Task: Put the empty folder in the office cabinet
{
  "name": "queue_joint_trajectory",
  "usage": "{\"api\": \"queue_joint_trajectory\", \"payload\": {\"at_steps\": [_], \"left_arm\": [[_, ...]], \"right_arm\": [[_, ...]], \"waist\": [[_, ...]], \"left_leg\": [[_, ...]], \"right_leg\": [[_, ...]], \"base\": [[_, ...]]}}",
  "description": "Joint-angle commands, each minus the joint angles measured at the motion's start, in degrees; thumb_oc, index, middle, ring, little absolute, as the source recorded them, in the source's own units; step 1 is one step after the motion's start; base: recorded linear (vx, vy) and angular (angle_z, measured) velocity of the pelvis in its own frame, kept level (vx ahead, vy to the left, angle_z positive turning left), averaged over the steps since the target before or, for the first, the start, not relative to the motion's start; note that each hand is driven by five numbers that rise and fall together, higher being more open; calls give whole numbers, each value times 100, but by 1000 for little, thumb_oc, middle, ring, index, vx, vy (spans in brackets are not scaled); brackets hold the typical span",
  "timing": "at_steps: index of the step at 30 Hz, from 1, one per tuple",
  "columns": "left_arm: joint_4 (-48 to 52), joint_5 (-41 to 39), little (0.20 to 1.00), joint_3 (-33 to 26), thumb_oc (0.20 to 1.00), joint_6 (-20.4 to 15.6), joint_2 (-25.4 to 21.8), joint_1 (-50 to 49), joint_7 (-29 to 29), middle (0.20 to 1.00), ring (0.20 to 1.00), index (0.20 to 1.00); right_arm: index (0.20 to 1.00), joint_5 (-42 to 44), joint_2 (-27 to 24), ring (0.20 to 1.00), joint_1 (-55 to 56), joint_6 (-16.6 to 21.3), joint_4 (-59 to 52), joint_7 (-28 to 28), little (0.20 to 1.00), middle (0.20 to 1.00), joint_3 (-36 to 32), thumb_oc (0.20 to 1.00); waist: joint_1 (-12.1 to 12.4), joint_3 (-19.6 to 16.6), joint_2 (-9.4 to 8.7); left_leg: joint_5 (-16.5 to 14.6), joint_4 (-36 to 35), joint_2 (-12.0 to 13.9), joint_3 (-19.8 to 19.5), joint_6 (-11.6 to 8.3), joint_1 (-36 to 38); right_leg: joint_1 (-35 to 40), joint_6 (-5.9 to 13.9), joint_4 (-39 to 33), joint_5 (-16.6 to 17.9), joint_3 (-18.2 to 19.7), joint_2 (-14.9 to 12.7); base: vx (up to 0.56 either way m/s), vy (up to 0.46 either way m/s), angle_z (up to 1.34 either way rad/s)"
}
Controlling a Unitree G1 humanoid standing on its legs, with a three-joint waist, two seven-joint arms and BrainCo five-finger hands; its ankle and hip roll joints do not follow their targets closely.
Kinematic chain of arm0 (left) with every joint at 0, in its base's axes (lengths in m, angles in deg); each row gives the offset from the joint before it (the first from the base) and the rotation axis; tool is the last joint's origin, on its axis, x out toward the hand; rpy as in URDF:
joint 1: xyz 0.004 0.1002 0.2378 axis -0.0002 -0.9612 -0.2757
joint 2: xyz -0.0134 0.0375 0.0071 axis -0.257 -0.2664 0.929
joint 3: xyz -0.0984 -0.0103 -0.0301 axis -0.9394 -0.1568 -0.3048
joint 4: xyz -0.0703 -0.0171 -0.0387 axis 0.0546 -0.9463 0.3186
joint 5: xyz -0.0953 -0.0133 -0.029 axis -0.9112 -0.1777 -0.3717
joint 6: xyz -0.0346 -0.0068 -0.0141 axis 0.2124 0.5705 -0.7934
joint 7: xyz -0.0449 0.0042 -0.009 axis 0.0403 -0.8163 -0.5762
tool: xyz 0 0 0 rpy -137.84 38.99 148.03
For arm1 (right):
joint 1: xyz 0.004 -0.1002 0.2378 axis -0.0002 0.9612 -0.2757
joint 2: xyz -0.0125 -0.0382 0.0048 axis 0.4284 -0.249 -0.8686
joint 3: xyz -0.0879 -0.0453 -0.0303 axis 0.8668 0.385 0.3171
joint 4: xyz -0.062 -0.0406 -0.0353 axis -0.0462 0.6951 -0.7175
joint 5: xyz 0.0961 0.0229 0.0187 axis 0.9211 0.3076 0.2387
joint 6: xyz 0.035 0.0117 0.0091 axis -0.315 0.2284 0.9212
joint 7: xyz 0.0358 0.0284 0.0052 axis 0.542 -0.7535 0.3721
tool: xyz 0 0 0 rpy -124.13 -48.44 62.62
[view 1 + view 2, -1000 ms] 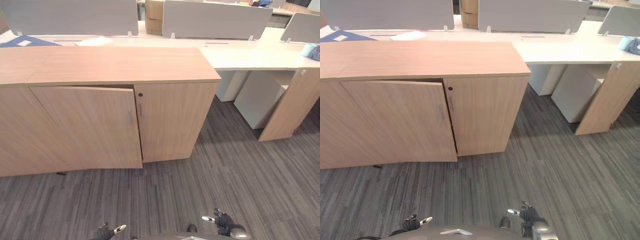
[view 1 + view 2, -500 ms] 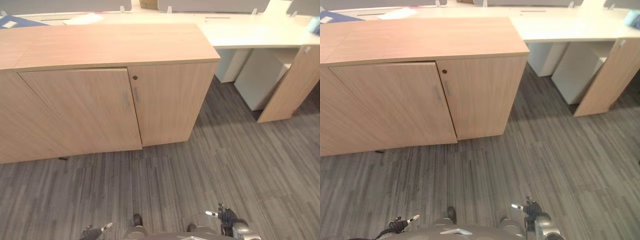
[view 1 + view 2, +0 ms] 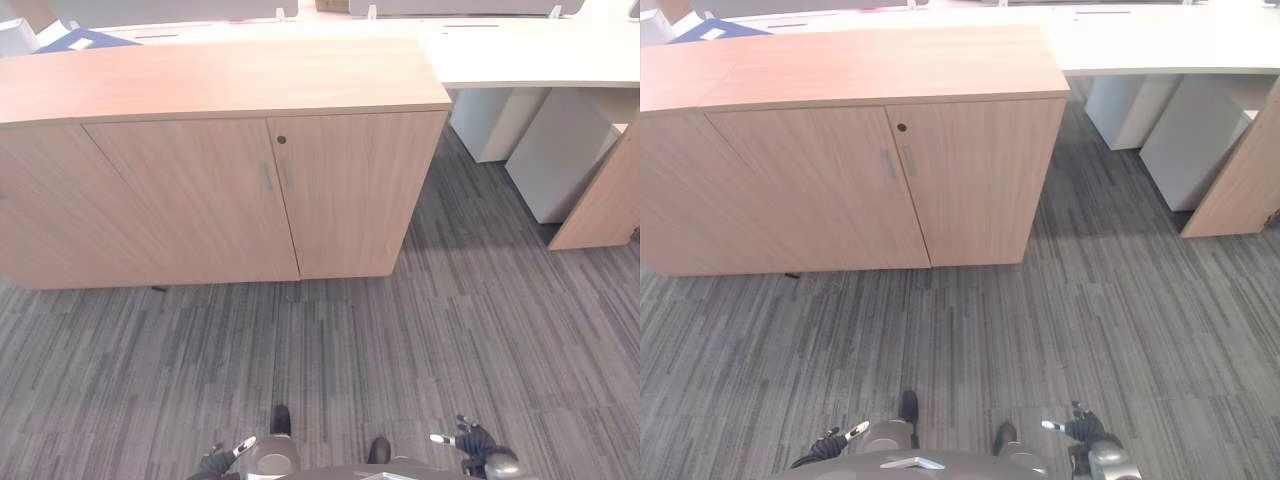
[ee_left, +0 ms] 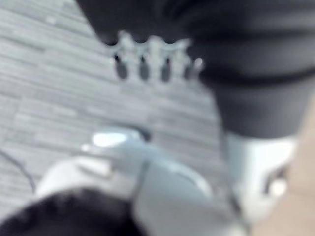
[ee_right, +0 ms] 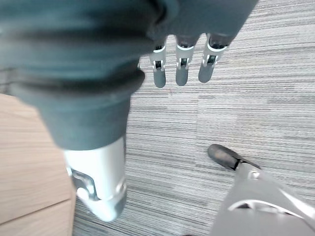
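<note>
Both hands hang low with straight, empty fingers: left hand (image 3: 222,459), right hand (image 5: 182,59). The office cabinet (image 3: 300,190) stands well ahead, doors closed.

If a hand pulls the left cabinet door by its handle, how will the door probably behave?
The left cabinet door looks like a stiff wooden panel, so it should probably swing rigidly, not bend. Its handle is slim and smooth-looking, so fingers might slip. Both doors sit flush and shut, so the first pull may meet slight resistance.
</note>
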Motion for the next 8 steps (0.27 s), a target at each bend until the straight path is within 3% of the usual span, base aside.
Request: {"api": "queue_joint_trajectory", "payload": {"at_steps": [1,5,6,8], "left_arm": [[13,95,1000,45,1000,-65,-242,238,-81,1000,1000,1000],[13,95,1000,45,1000,-65,-242,238,-81,1000,1000,1000],[-84,119,1000,162,1000,-130,-331,220,-135,1000,1000,1000],[-85,-18,1000,201,1000,-135,-336,224,-103,1000,1000,1000]], "right_arm": [[1000,119,43,1000,-348,118,201,97,1000,1000,-35,1000],[1000,119,43,1000,-348,118,201,97,1000,1000,-35,1000],[1000,245,78,1000,-358,217,364,-13,1000,1000,-167,1000],[1000,118,96,1000,-360,304,427,-86,1000,1000,-151,1000]], "waist": [[-67,6,59],[-67,6,59],[-133,-74,147],[-120,-95,141]], "left_leg": [[-494,-752,-376,-78,496,514],[-494,-752,-376,-78,496,514],[-281,-1330,-298,-253,466,712],[-300,-1346,-325,-267,482,729]], "right_leg": [[-56,452,193,251,172,342],[-56,452,193,251,172,342],[-130,505,197,262,334,420],[-107,512,158,259,348,417]], "base": [[6,63,19],[12,48,12],[42,146,0],[24,97,-3]]}}
